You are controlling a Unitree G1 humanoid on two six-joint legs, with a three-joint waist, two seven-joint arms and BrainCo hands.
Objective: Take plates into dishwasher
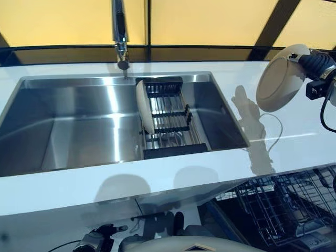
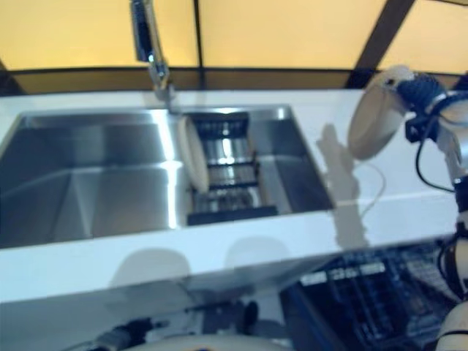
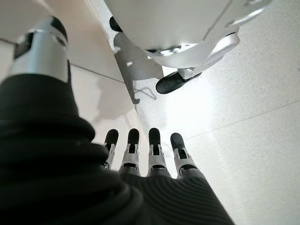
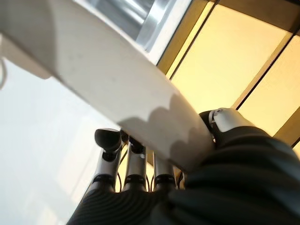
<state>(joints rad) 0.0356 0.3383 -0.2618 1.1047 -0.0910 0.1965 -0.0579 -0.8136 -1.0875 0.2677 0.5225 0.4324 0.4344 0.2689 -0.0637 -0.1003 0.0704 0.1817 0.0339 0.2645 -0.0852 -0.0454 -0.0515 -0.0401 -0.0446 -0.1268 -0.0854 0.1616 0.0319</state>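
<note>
Right hand (image 1: 315,65) pinches round matte white plate (image 1: 279,79), apparently clear of glossy countertop (image 1: 157,178).

Dishwasher rack (image 1: 286,210) cut off at the frame's lower right edge; faucet (image 1: 120,31) top cropped.

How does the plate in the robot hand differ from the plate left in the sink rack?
The held plate is up in the air over the white counter, pinched in the right robot hand; the rack plate stands on edge in the dish rack inside the sink, untouched. The held plate shows its broad face; the rack plate shows mostly its rim. Both look round and white.
</note>
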